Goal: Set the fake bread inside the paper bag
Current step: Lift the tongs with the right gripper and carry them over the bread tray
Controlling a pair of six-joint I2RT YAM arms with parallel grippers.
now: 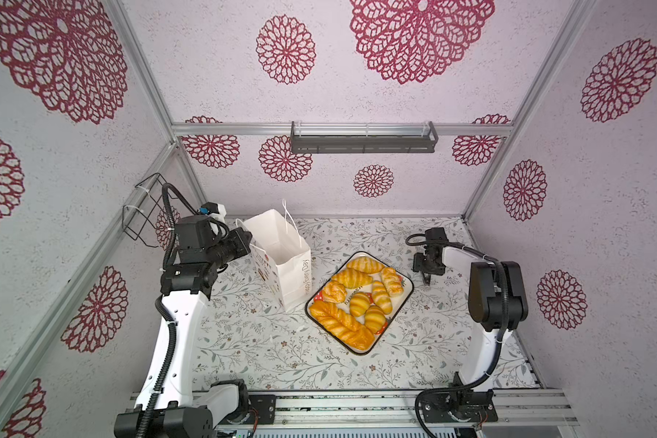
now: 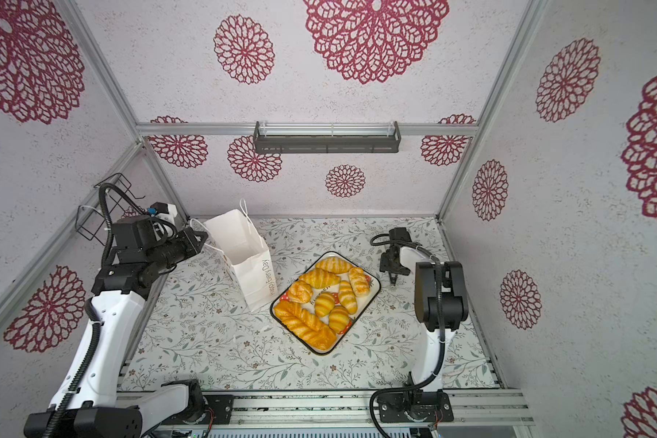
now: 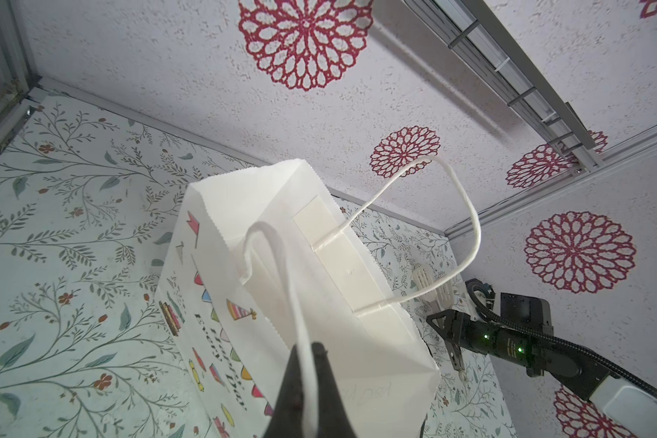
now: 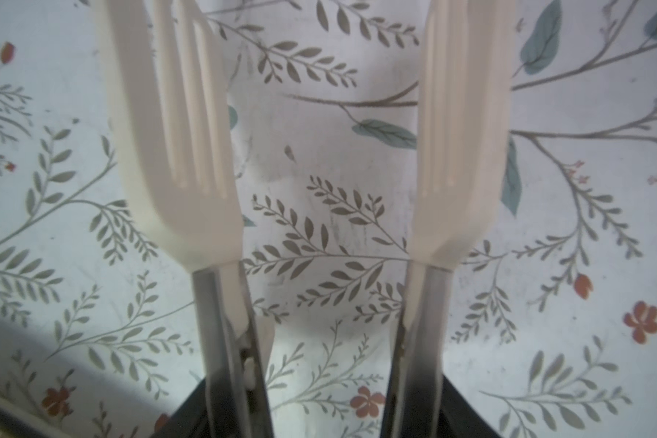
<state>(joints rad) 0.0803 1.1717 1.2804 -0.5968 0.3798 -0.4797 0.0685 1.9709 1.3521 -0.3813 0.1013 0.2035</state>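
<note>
A paper bag (image 1: 281, 261) stands open just beside a tray (image 1: 404, 301) heaped with fake bread (image 1: 357, 299). The left wrist and top views show the left gripper (image 3: 312, 383) clamped on the bag's cord handle (image 3: 294, 303). Only the right wrist view shows the right gripper (image 4: 325, 402) closing on white tongs (image 4: 175, 151), tips apart, beyond the tray's far side from the bag. A leaf-print cloth (image 2: 205, 341) covers the table; red-flowered walls (image 2: 243, 49) enclose it.

Bright, even, diffuse light in both top views — soft shadows, frame edges bowed. Right wrist view soft, slotted white plastic tong blades (image 4: 175, 151) blurred; dim lower left.
</note>
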